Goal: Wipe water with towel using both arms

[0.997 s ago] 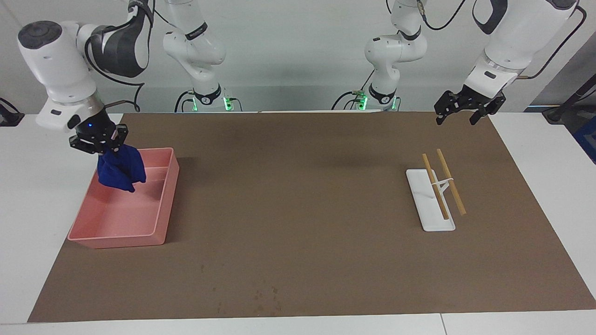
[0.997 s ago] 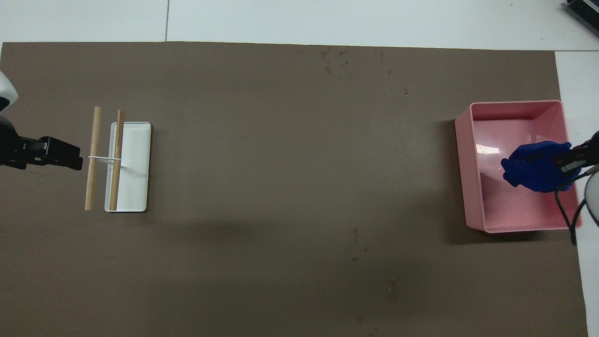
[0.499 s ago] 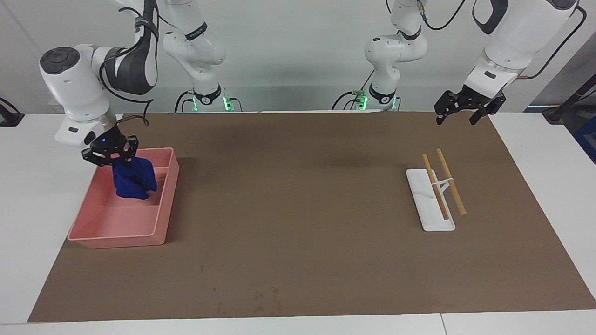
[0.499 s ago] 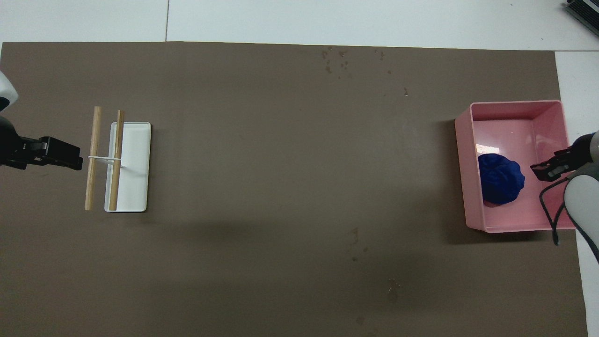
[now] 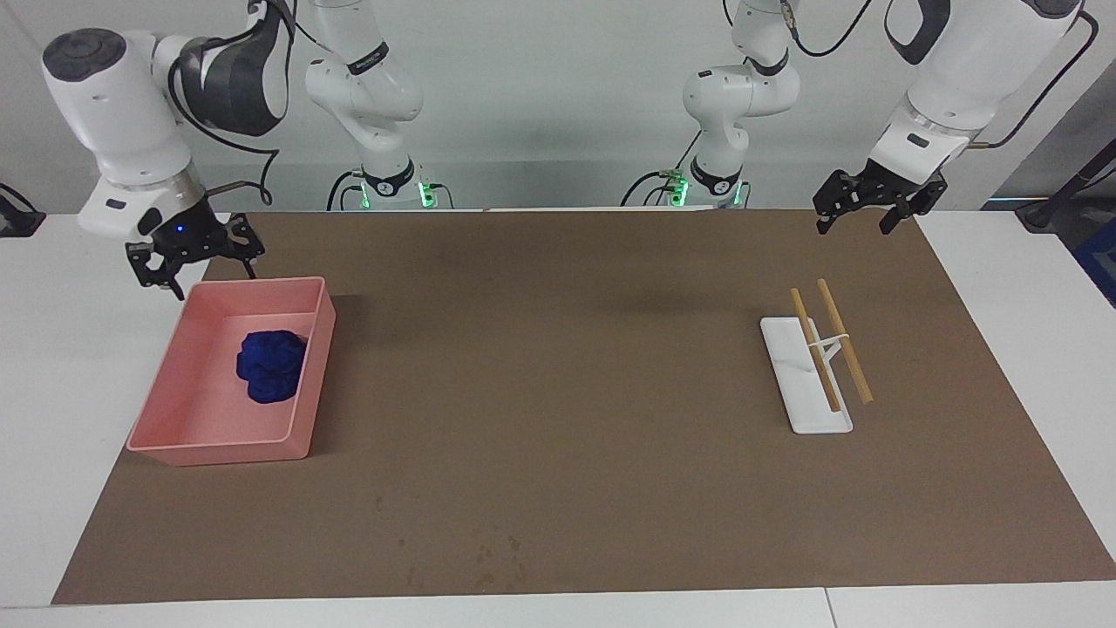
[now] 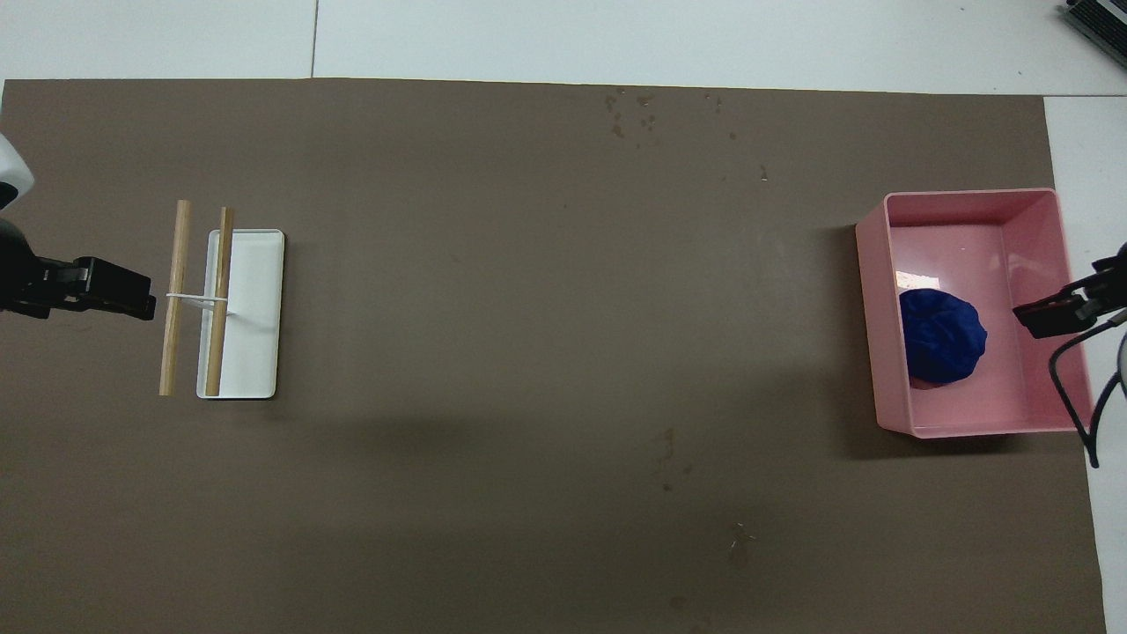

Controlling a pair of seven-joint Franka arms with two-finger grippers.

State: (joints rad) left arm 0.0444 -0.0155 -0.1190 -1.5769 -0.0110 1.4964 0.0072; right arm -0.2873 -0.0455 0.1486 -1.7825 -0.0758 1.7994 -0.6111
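The royal-blue towel [image 5: 272,366] [image 6: 942,336] lies bunched on the floor of a pink bin [image 5: 261,282] [image 6: 968,195] at the right arm's end of the mat. My right gripper [image 5: 196,269] [image 6: 1057,313] hangs open and holds nothing. It is over the bin's rim and apart from the towel. My left gripper [image 5: 853,225] [image 6: 123,295] waits open in the air over the mat's edge at the left arm's end, beside the wooden sticks. I cannot make out the water on the brown mat.
A white tray [image 5: 806,397] [image 6: 255,308] carries two wooden sticks [image 5: 844,340] [image 6: 179,291] on a small white stand. A cluster of small dark spots [image 5: 497,558] [image 6: 634,114] marks the mat near its edge farthest from the robots.
My right gripper opened and let the towel drop into the pink bin, then rose and drew back toward the bin's rim. The left arm stayed still.
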